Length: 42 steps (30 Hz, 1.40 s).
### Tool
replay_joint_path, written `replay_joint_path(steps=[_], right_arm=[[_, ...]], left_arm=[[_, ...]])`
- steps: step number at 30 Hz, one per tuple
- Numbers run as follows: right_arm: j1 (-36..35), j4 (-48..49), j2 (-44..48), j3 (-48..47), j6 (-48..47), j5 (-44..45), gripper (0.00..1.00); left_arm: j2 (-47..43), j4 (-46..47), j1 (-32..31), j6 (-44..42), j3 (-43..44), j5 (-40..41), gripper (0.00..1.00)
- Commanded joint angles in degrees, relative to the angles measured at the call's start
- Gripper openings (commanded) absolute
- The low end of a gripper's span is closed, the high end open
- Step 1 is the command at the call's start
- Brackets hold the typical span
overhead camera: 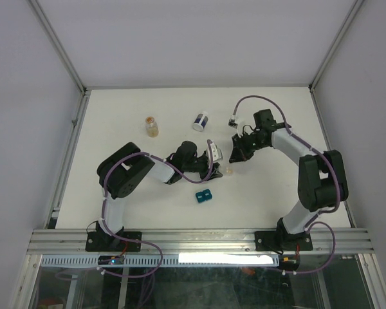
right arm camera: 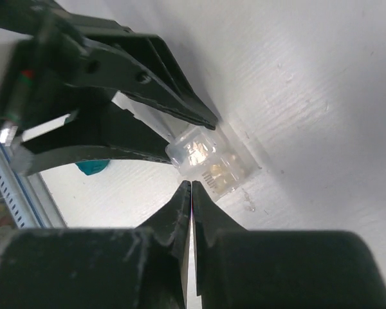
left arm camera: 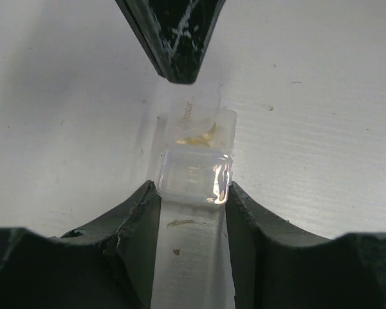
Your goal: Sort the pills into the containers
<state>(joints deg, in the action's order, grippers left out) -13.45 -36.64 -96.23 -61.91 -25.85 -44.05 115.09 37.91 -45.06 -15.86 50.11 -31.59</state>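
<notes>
From above, the left gripper (overhead camera: 219,171) reaches to the middle of the white table (overhead camera: 116,116), and a tiny clear container (overhead camera: 228,170) sits right at its fingertips. The right gripper (overhead camera: 235,156) points at the same spot from the far side, its tip just beside the container. The pills (overhead camera: 153,131) show as an orange mass inside a clear vial (overhead camera: 152,122) that stands upright well to the left, apart from both arms. A white jar with a dark-blue band (overhead camera: 201,120) lies on its side between the vial and the right arm. A teal block (overhead camera: 202,196) lies near the left gripper, toward the arms' bases. From this height I cannot tell how either pair of jaws stands.

In the left wrist view, the left gripper's fingers (left arm camera: 135,219) pinch the clear container, one on each side. A pale yellowish fleck shows through the plastic beyond the grip; I cannot tell whether it is a pill. The right gripper's dark tip comes in from the top edge and hangs near the container's far end, with a gap between them.

In the right wrist view, the right gripper's two fingers (right arm camera: 180,212) are pressed together with nothing between them, their tips close to the container. Opposite, the left gripper's fingers clamp the container down at the table surface. The teal block shows behind them.
</notes>
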Motion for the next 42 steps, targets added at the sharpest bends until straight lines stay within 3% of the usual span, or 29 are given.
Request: replay_joint_path(steps=[1, 22, 33, 38, 40, 42], right_arm=[[-1.43, 3.17, 6.12, 0.34, -0.28, 2.80, 0.04], [-3.23, 2.10, 2.18, 0.80, -0.87, 5.61, 0.02], [-5.31, 0.55, -6.41, 1.37, -0.32, 15.71, 0.00], [-4.42, 0.53, 0.26, 0.98, -1.47, 8.09, 0.00], [-3.55, 0.40, 3.91, 1.16, -2.47, 2.67, 0.02], [-2.45, 0.01, 7.08, 1.27, -3.82, -1.78, 0.05]], left_arm=[[-0.04, 0.59, -0.64, -0.01, 1.24, -0.84, 0.21], [-0.04, 0.10, -0.57, 0.11, 1.54, -0.99, 0.20], [0.26, -0.08, -0.60, 0.53, 1.82, -0.79, 0.19], [0.14, -0.05, -0.57, 0.39, 1.68, -0.97, 0.20], [0.14, -0.13, -0.58, 0.70, 1.86, -0.80, 0.24], [-0.13, -0.21, -0.56, 2.15, 2.14, -0.05, 0.35]])
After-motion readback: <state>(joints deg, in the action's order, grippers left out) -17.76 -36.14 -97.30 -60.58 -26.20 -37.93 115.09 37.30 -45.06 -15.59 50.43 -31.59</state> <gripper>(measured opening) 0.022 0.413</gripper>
